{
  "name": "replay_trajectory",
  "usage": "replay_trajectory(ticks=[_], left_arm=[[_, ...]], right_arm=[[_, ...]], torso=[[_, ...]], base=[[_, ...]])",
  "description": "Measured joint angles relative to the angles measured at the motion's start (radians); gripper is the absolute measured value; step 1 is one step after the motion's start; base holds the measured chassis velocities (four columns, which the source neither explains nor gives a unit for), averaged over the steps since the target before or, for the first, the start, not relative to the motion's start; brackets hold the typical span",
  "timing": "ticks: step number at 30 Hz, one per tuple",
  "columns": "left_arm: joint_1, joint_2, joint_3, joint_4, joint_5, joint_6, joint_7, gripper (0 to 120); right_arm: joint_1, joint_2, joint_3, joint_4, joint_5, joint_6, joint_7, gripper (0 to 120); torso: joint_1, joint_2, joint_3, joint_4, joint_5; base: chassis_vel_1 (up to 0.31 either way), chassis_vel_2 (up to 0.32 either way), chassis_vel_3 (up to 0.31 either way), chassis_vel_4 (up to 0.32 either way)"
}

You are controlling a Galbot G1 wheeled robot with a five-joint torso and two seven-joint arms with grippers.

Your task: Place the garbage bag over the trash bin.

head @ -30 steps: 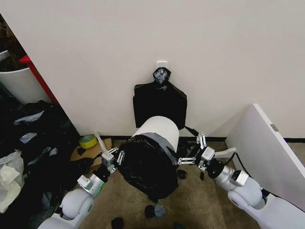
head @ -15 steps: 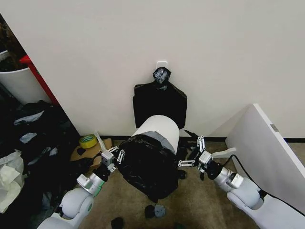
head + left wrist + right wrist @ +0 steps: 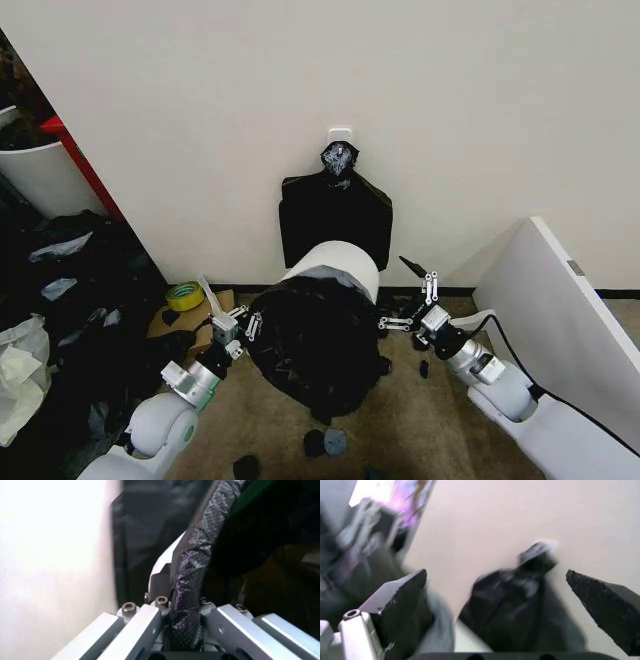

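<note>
The trash bin (image 3: 337, 266), a white bucket, lies tilted with its mouth toward me. The glossy black garbage bag (image 3: 312, 348) covers its mouth and front half. My left gripper (image 3: 243, 325) is at the bag's left edge and is shut on a twisted strip of the bag (image 3: 187, 588); in the left wrist view this strip runs between the left gripper's (image 3: 185, 630) fingers. My right gripper (image 3: 408, 300) hovers just right of the bin, apart from the bag, open. In the right wrist view the right gripper (image 3: 495, 592) has its fingers (image 3: 402, 592) spread wide with nothing between them.
A flat bunch of black bags (image 3: 335, 215) hangs from a wall hook behind the bin. A white board (image 3: 560, 310) leans at the right. A yellow tape roll (image 3: 184, 295), black clutter (image 3: 80, 300) and a big white drum (image 3: 45, 170) sit at the left. Small dark bits (image 3: 325, 440) lie on the floor.
My right gripper has drawn away from the bag's right edge, toward the wall. The left gripper has kept its hold in the same place.
</note>
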Motion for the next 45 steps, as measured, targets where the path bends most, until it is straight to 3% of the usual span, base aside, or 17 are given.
replay_trajectory(ticks=[2, 3, 6, 9, 10, 11, 14, 17, 18, 21, 23, 26, 30, 40, 45], left_arm=[[-0.001, -0.005, 0.005, -0.029, -0.052, 0.108, -0.066, 0], [-0.001, -0.005, 0.005, -0.029, -0.052, 0.108, -0.066, 0], [-0.012, -0.015, 0.004, -0.092, -0.206, 0.321, -0.201, 0], [-0.047, -0.046, -0.029, -0.158, -0.433, 0.578, -0.396, 0], [-0.047, -0.046, -0.029, -0.158, -0.433, 0.578, -0.396, 0], [-0.058, -0.056, -0.042, -0.166, -0.489, 0.632, -0.442, 0], [-0.109, -0.116, -0.13, -0.17, -0.797, 0.847, -0.624, 0], [-0.135, -0.153, -0.204, -0.155, -0.997, 0.934, -0.73, 0], [-0.135, -0.153, -0.204, -0.155, -0.997, 0.934, -0.73, 0], [-0.15, -0.198, -0.321, -0.124, -1.245, 0.998, -0.853, 0], [-0.145, -0.205, -0.353, -0.113, -1.288, 0.999, -0.867, 0], [-0.142, -0.205, -0.355, -0.112, -1.29, 0.998, -0.865, 0], [-0.145, -0.204, -0.34, -0.115, -1.274, 0.993, -0.847, 0], [-0.142, -0.208, -0.275, -0.14, -1.207, 0.985, -0.794, 0], [-0.139, -0.21, -0.27, -0.148, -1.201, 0.983, -0.784, 0]], right_arm=[[-0.017, 0.022, -0.002, 0.068, 0.024, -0.061, 0.123, 100], [-0.017, 0.022, -0.002, 0.068, 0.024, -0.061, 0.123, 100], [-0.064, 0.027, -0.02, 0.189, 0.116, -0.136, 0.222, 100], [-0.122, 0.016, -0.042, 0.264, 0.181, -0.152, 0.192, 100], [-0.122, 0.016, -0.042, 0.264, 0.181, -0.152, 0.192, 100], [-0.132, 0.014, -0.046, 0.271, 0.188, -0.149, 0.174, 100], [-0.157, 0.012, -0.053, 0.271, 0.196, -0.114, 0.073, 100], [-0.161, 0.013, -0.053, 0.251, 0.194, -0.088, 0.016, 100], [-0.161, 0.013, -0.053, 0.251, 0.194, -0.088, 0.016, 100], [-0.161, 0.015, -0.05, 0.188, 0.169, -0.033, -0.091, 100], [-0.158, 0.02, -0.042, 0.14, 0.121, 0.003, -0.16, 100], [-0.157, 0.027, -0.043, 0.116, 0.076, 0.005, -0.169, 100], [-0.155, 0.051, -0.074, 0.102, 0.037, -0.037, -0.088, 100], [-0.109, 0.135, -0.12, 0.132, 0.117, -0.236, 0.198, 100], [-0.101, 0.144, -0.116, 0.112, 0.11, -0.256, 0.23, 100]], torso=[[0.0, 0.0, 0.0, 0.0001, 0.0001], [0.0, 0.0, 0.0, 0.0001, 0.0001], [0.0, 0.0, 0.0, 0.0001, 0.0], [0.0, 0.0, 0.0, -0.0004, 0.0], [0.0, 0.0, 0.0, -0.0004, 0.0], [0.0, 0.0, 0.0, -0.0004, 0.0], [0.0, 0.0, 0.0, 0.0, 0.0], [0.0, 0.0, 0.0, -0.0004, 0.0002], [0.0, 0.0, 0.0, -0.0004, 0.0002], [0.0, 0.0, 0.0, 0.0, -0.0002], [0.0, 0.0, 0.0, 0.0003, 0.0003], [0.0, 0.0, 0.0, 0.0002, 0.0], [0.0, 0.0, 0.0, -0.0002, 0.0002], [0.0, 0.0, 0.0, -0.0001, 0.0], [0.0, 0.0, 0.0, 0.0, 0.0001]], base=[[0.0, 0.0, 0.0, 0.0], [0.0, 0.0, 0.0, 0.0], [0.0, 0.0, 0.0, 0.0], [0.0, 0.0, 0.0, 0.0], [0.0, 0.0, 0.0, 0.0], [0.0, 0.0, 0.0, 0.0], [0.0, 0.0, 0.0, 0.0], [0.0, 0.0, 0.0, 0.0], [0.0, 0.0, 0.0, 0.0], [0.0, 0.0, 0.0, 0.0], [0.0, 0.0, 0.0, 0.0], [0.0, 0.0, 0.0, 0.0], [0.0, 0.0, 0.0, 0.0], [0.0, 0.0, 0.0, 0.0], [0.0, 0.0, 0.0, 0.0]])
